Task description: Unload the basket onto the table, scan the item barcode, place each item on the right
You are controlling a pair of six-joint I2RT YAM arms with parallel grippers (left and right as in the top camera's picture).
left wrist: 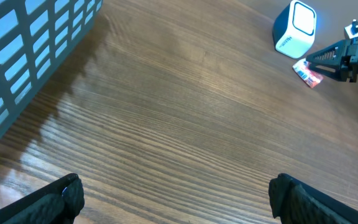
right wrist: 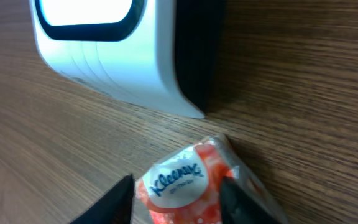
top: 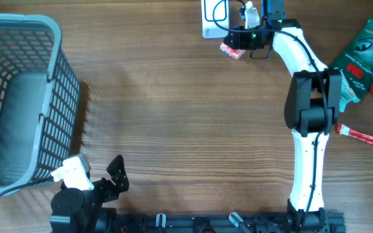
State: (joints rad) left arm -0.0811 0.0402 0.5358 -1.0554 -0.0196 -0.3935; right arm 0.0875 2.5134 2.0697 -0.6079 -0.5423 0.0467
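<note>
**Item:** Kleenex pack (right wrist: 182, 186).
**Location:** lower centre of the right wrist view, on the table (top: 173, 116) just below the white scanner (right wrist: 110, 56). In the overhead view it sits at top centre.
**Right gripper (right wrist: 179, 202):** the fingers are at the pack. You cannot tell whether they are astride it or pinch it.
**Axis:** seen from overhead, the pack lies roughly left-right, logo face up.
**Left gripper (left wrist: 176, 199):** spread wide and empty at bottom left, well apart from the pack. Judge the right arm the nearer for your move.
</note>
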